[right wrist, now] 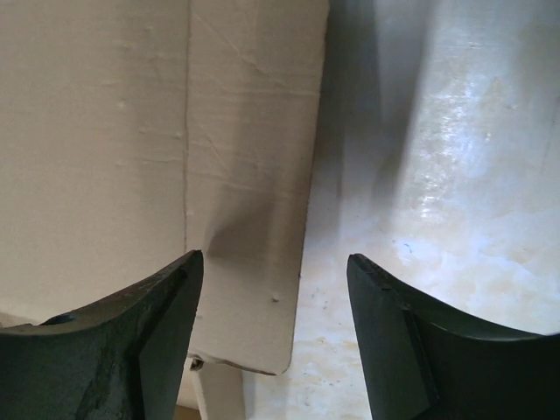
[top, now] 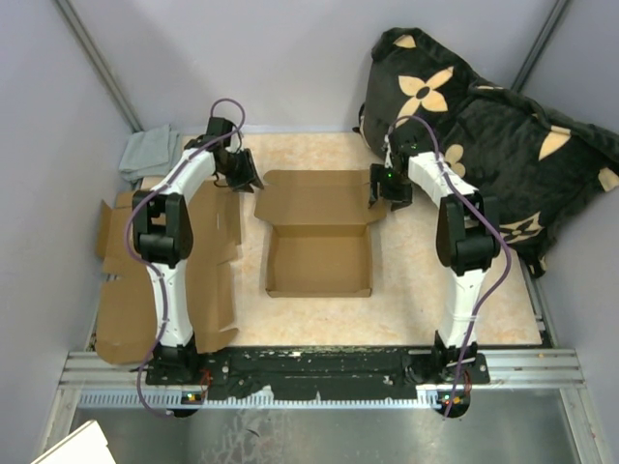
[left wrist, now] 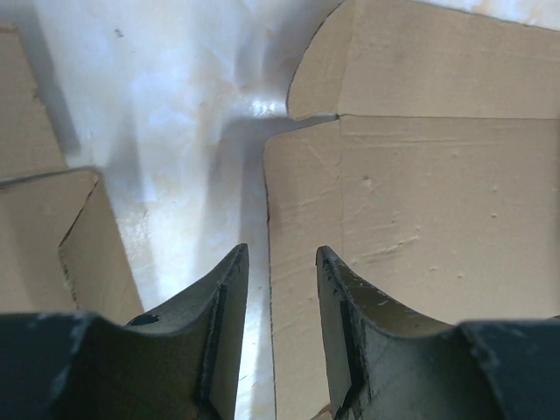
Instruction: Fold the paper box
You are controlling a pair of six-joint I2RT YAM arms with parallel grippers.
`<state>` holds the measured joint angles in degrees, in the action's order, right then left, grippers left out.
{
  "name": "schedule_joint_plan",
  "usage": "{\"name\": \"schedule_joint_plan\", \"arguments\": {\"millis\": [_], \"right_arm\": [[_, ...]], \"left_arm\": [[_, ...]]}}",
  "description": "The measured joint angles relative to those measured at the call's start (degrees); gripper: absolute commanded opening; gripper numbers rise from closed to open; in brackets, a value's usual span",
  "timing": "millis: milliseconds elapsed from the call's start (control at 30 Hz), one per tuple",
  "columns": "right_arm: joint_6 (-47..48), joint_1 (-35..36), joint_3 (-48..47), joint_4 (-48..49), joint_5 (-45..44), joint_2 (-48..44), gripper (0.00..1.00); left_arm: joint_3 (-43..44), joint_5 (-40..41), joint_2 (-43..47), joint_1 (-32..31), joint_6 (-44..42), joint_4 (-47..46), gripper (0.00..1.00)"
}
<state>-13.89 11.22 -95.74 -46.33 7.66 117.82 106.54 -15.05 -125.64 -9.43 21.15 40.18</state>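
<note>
Seen from above, the beige bench (top: 416, 290) carries the box (top: 319, 266) at centre, lid (top: 314, 198) lying flat. Left wrist: left tool (left wrist: 282, 248) half open, empty, over the lid's edge. Right wrist: right tool (right wrist: 276, 255) wide, empty, likewise. Lid-closing looks to be in hand; next, pinch both edges and swing it over.

Inspected: left arm (top: 172, 290) has white shell links joined by black rounded housings. The right arm (top: 466, 290) is of identical build. The left cable (top: 228, 104), purple, loops off behind the hand and follows the links; the right cable (top: 418, 122) is likewise purple. A green indicator light (top: 387, 176) sits just behind the right gripper (right wrist: 274, 258). On the left gripper (left wrist: 282, 251), the left fingers (left wrist: 223, 332) are matt black, curved, tapering, with scuffed edges. The right fingers (right wrist: 149, 332) look alike.
</note>
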Motion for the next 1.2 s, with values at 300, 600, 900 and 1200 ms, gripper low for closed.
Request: {"name": "schedule_joint_plan", "arguments": {"millis": [300,600,900,1200], "right_arm": [[0.4,0.0,-0.2,1.3,5.5,1.8,0.51],[0.5,-0.5,-4.2,0.9,8.1,3.4,0.15],[0.9,0.0,-4.9,1.9,9.6,2.4,0.11],[2.8,0.8,-7.3,-1.3,8.9,2.3,0.52]], "left_arm": [[2.4,-4.1,-5.7,0.0,0.0,-0.7,0.41],[4.1,-6.3,-7.3,0.5,0.0,-0.2,0.37],[4.2,-8.7,-7.2,-0.4,-0.2,-0.6,0.13],[-1.9,-8.3,-0.8,-1.1,-2.2,-5.6,0.00]]}}
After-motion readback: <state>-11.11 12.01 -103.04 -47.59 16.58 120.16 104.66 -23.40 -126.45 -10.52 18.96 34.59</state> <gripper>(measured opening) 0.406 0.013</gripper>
